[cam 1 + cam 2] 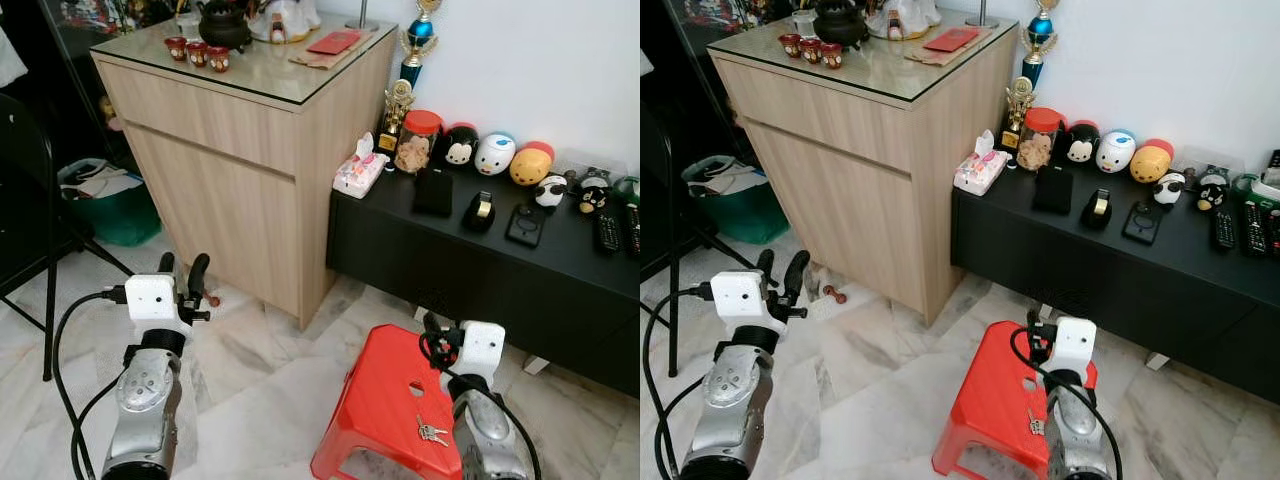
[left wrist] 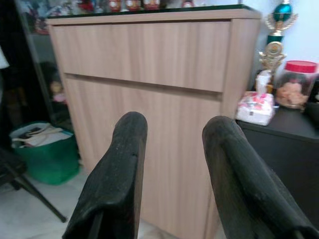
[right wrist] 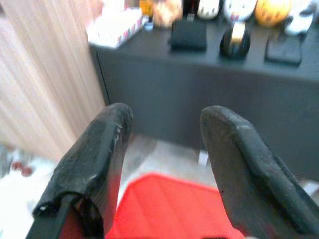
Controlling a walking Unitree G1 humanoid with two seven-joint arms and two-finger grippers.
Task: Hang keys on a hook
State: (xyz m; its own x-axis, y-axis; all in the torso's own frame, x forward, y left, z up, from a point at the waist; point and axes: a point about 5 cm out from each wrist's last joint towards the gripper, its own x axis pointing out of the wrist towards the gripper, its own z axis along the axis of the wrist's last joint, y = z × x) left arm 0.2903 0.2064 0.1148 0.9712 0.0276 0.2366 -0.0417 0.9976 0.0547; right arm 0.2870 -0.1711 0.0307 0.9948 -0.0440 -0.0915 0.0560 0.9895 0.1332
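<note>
A small bunch of keys (image 1: 432,432) lies on the top of a red plastic stool (image 1: 385,400), close to its right side. My right gripper (image 3: 164,149) hovers above the stool's far edge, past the keys, and points at the black console; its fingers (image 3: 94,154) are spread open with nothing between them. Over the floor to the left of the stool my left gripper (image 1: 183,272) is raised and open, empty, and faces the wooden cabinet (image 2: 149,64).
The wooden cabinet (image 1: 230,150) with a glass top stands ahead. A low black console (image 1: 480,260) with toys, a jar and remotes runs along the white wall on the right. A green bag (image 1: 115,205) and black chair legs (image 1: 45,300) are at the left.
</note>
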